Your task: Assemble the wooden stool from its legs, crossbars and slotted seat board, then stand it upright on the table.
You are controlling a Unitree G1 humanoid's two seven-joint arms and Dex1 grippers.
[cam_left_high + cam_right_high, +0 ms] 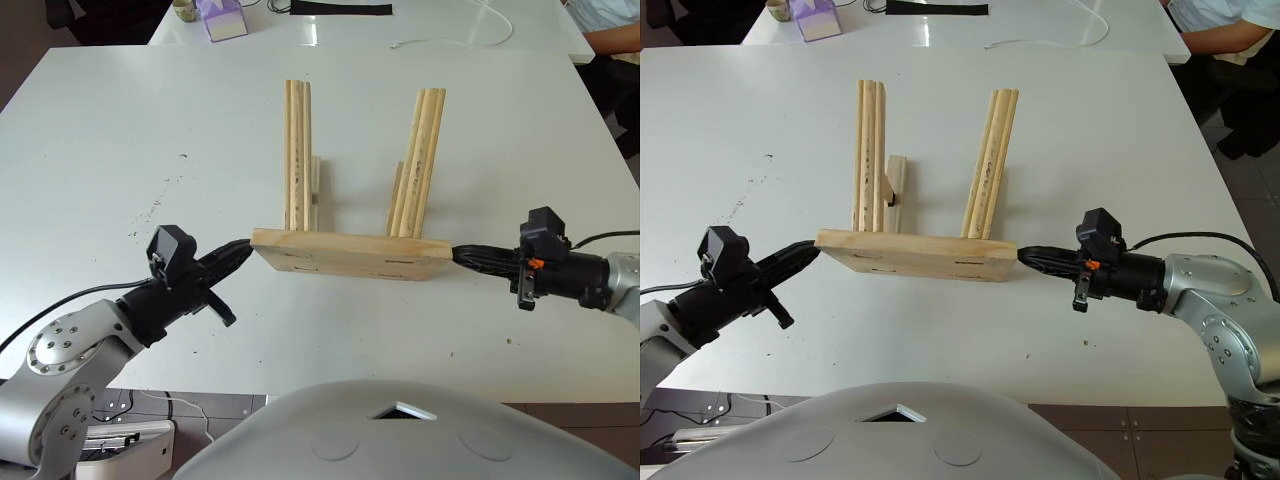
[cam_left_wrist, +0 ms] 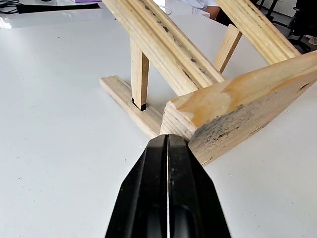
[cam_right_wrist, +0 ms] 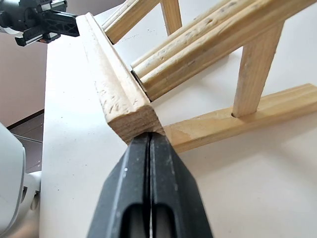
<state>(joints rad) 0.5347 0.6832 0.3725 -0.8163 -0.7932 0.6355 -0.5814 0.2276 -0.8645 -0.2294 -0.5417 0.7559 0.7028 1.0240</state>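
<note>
Two black fingers (image 2: 148,198) of the left gripper (image 1: 245,251), pressed together, touched the left end of the rough layered seat board (image 1: 350,257), on edge on the white table (image 1: 120,150); ribbed legs (image 1: 297,150) lay behind; the right gripper (image 1: 459,256), likewise closed, touched its right end

Pale bare-wood stool (image 1: 352,250), rough-grained; table (image 1: 120,150) smooth glossy white.
</note>
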